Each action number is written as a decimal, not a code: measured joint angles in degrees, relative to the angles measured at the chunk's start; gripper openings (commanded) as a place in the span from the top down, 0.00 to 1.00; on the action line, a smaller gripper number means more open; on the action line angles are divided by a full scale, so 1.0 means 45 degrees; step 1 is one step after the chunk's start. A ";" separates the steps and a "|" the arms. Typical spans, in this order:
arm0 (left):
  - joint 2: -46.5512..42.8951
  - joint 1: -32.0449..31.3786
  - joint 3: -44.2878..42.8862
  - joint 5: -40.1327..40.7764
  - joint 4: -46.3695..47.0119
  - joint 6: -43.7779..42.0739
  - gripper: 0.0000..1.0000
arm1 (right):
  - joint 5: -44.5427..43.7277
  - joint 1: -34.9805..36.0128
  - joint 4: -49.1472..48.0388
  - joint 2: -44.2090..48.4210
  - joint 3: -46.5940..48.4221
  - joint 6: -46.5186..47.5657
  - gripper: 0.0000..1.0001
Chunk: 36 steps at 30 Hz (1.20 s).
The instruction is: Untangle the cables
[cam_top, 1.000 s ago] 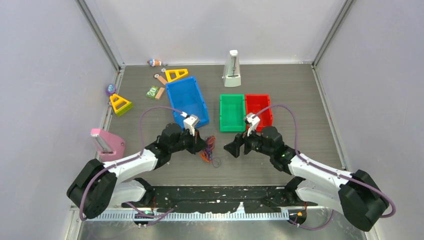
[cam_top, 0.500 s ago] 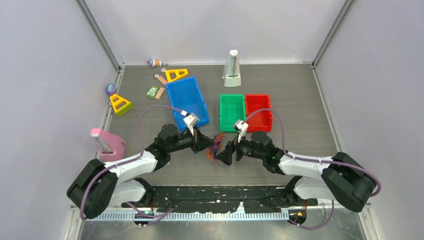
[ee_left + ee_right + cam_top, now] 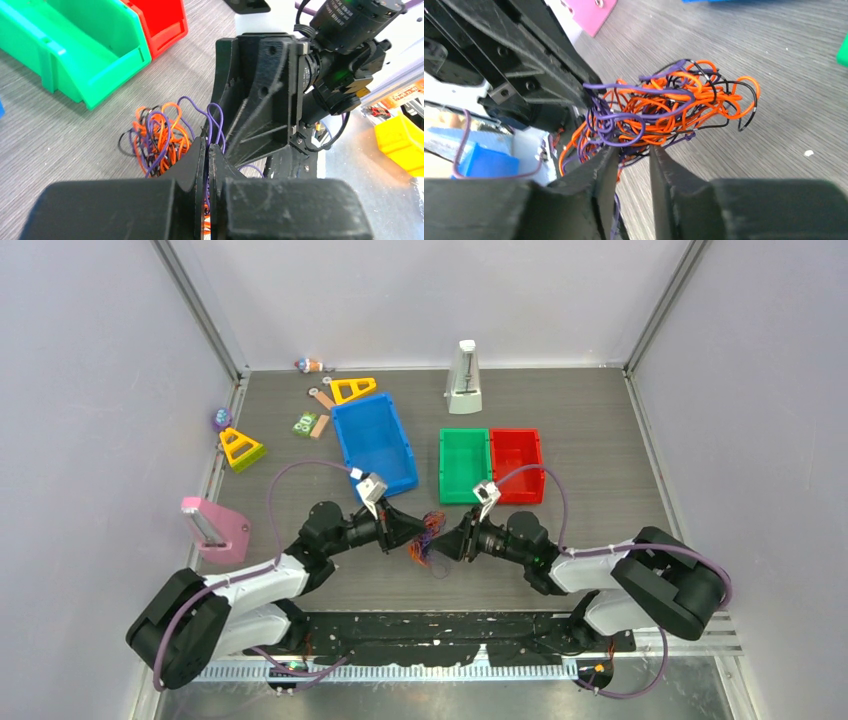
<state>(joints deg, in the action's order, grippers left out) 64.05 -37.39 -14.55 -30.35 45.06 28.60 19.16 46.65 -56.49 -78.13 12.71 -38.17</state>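
Many cables (image 3: pixel 664 107) are bunching together | left gripper (image 3: pixel 207 150) is pinching purple strands | right gripper (image 3: pixel 634 160) is gaping narrowly round loops | likely light, limp, snaggy; outer loops suiting grasps.

The tangle of thin orange, purple and black cables (image 3: pixel 665 111) is shut in on two sides. The left gripper (image 3: pixel 417 532) has its fingers pinched on purple strands, and the right gripper (image 3: pixel 448 538), its fingers slightly parted, meets it nose to nose. Just beyond the tangle stand the open green plastic bin (image 3: pixel 465 466), the red plastic bin (image 3: pixel 517 462) beside it, and the larger blue plastic bin (image 3: pixel 372 440) to the left. Bare grey wood-grain tabletop (image 3: pixel 600 440) lies right of the red bin and on the tangle's near side.
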 measured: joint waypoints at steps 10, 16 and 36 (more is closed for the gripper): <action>-0.1753 -0.0019 -0.0024 0.2127 -0.1778 -0.0491 1.00 | -0.4711 0.0083 0.5255 0.3827 0.0457 0.0204 0.95; -0.4289 -0.0029 0.0005 0.5945 -0.4794 -0.1389 1.00 | -0.9418 -0.0287 0.9248 0.6513 0.0568 0.0452 0.95; -0.6431 -0.0010 0.0850 0.9520 -0.7305 -0.2132 1.00 | -0.8942 -0.1729 1.2507 0.6795 0.1627 0.1909 0.06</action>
<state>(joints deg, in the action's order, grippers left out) 35.11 -37.43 -10.72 12.49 12.19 19.00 -21.08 38.87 -0.21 -47.55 20.03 -29.58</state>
